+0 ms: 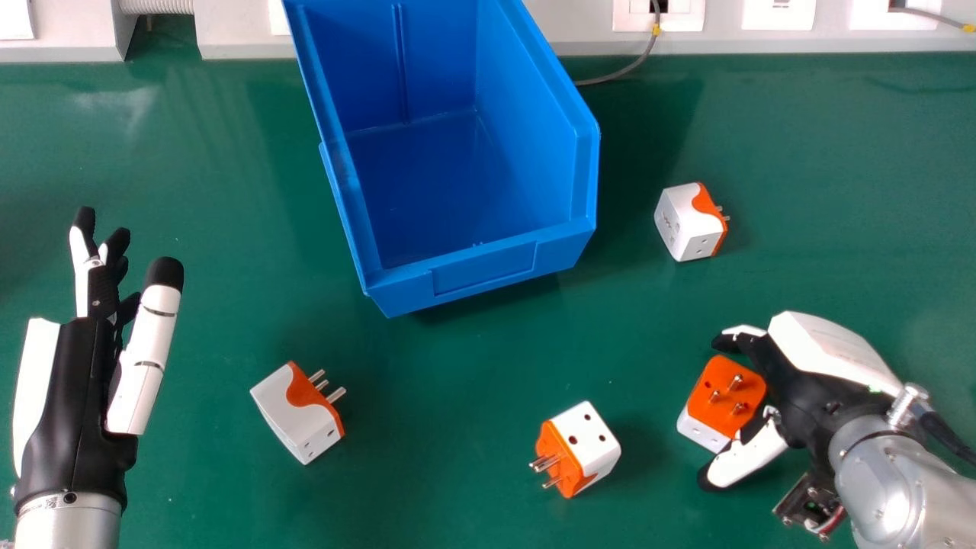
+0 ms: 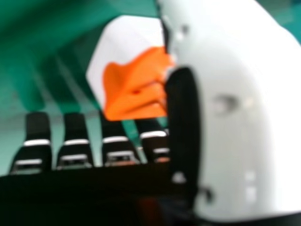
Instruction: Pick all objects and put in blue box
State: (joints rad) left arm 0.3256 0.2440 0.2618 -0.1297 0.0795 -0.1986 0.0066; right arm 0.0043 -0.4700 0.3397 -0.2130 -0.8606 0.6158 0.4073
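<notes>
In the head view, my right hand [image 1: 797,389] is open at the lower right, its fingers and thumb on either side of an orange and white plug adapter [image 1: 726,396]. In the right hand view, that adapter [image 2: 134,80] lies between the thumb and fingers of my right hand [image 2: 235,113]. More adapters lie on the table: one [image 1: 293,412] left of centre, one [image 1: 583,446] near the front and one [image 1: 686,219] right of the blue box [image 1: 488,263]. My left hand [image 1: 76,381] stands open at the far left, holding nothing.
The green table [image 1: 427,381] carries everything. A pale trunking strip with sockets [image 1: 656,14] runs along the back edge, and a grey cable [image 1: 637,62] hangs down beside the box.
</notes>
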